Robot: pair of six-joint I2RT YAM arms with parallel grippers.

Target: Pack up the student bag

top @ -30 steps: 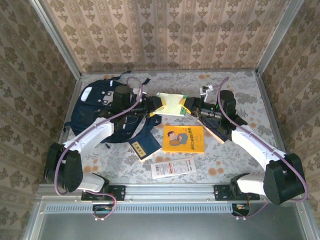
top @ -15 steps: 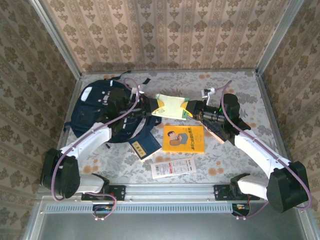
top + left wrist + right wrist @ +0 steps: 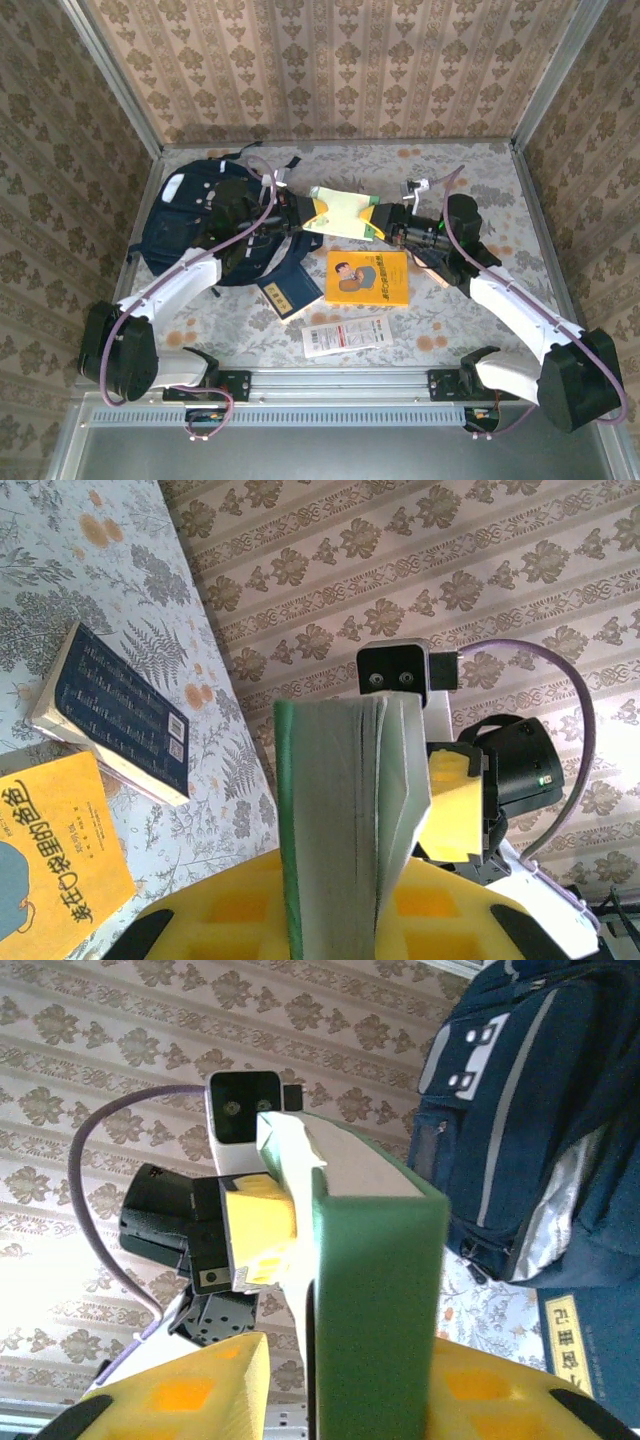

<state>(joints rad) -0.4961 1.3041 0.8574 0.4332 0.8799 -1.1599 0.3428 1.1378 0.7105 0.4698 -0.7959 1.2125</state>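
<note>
Crosswise, student bag (image 3: 180, 225), mouth rightward.

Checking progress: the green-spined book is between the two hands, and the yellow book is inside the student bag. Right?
No: the yellow book lies on the table, outside the student bag; the top view shows it. The green-spined book is between the left hand and right hand.
</note>
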